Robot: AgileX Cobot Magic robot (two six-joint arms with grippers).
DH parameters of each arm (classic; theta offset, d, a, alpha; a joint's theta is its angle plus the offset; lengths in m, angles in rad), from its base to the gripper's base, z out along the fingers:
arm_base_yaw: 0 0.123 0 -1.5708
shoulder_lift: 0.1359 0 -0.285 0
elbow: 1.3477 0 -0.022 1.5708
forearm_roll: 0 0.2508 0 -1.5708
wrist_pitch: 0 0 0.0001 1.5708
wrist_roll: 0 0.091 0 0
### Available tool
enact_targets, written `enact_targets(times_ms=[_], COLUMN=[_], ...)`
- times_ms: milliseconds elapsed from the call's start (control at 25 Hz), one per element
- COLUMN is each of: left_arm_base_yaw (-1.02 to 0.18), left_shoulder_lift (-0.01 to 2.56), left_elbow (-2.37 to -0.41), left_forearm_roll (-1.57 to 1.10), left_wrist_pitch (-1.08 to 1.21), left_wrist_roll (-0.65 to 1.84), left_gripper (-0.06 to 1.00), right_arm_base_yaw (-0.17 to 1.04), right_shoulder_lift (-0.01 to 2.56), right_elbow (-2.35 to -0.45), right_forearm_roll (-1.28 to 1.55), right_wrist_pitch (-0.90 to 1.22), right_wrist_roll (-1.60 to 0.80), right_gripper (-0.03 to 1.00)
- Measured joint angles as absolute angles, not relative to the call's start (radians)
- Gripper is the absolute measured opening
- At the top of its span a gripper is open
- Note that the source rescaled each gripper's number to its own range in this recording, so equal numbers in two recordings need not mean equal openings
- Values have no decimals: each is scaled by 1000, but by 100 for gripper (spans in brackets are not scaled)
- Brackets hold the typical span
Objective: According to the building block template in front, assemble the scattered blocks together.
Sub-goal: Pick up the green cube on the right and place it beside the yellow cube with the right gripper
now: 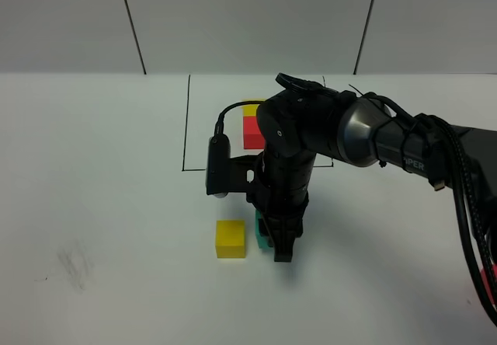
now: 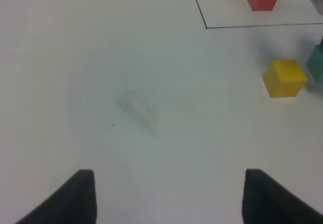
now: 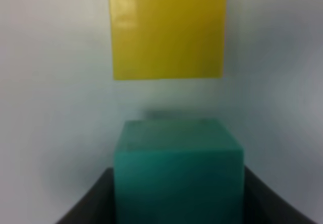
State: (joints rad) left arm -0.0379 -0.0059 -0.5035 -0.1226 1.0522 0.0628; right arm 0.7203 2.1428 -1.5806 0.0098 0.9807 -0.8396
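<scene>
Teal cube (image 3: 177, 168) clamped between the right fingers (image 3: 93, 204), low over the white tabletop (image 1: 101, 205). In the high view it lies at 3 o'clock of the yellow cube (image 1: 231, 238), near it but with a narrow gap between their faces. The template (image 1: 252, 131) sits at 12 o'clock of the pair, inside a thin black rectangle (image 1: 186, 127). Its yellow and red cubes show there, while the right arm (image 1: 311, 135) covers the rest.

The left fingers (image 2: 81, 199) stand partly apart over bare tabletop with nothing between them. From their camera the yellow cube is well ahead toward 2 o'clock.

A red patch (image 1: 488, 279) at the high view's 4 o'clock edge, half hidden by cables, may be the loose red cube, but it is too obscured to be sure.

The step in hand appears to be joining teal to yellow, with the build hardly begun. The next move likely calls for easing the teal cube toward 9 o'clock until the faces meet squarely. The fingers should then part without nudging either cube, and the red one would follow.
</scene>
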Motion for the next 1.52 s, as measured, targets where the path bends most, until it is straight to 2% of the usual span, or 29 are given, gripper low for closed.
enact_targets(times_ms=[1520], left_arm_base_yaw=[-38], left_shoulder_lift=[-6], left_elbow=[-503], left_forearm_roll=[-123], left_wrist_pitch=[1052], left_wrist_roll=[63], left_gripper=[36], right_arm_base_yaw=[740], right_shoulder_lift=[2201], right_elbow=[-1581], right_forearm_roll=[72], right_wrist_pitch=[883], right_wrist_roll=[-859], right_gripper=[2])
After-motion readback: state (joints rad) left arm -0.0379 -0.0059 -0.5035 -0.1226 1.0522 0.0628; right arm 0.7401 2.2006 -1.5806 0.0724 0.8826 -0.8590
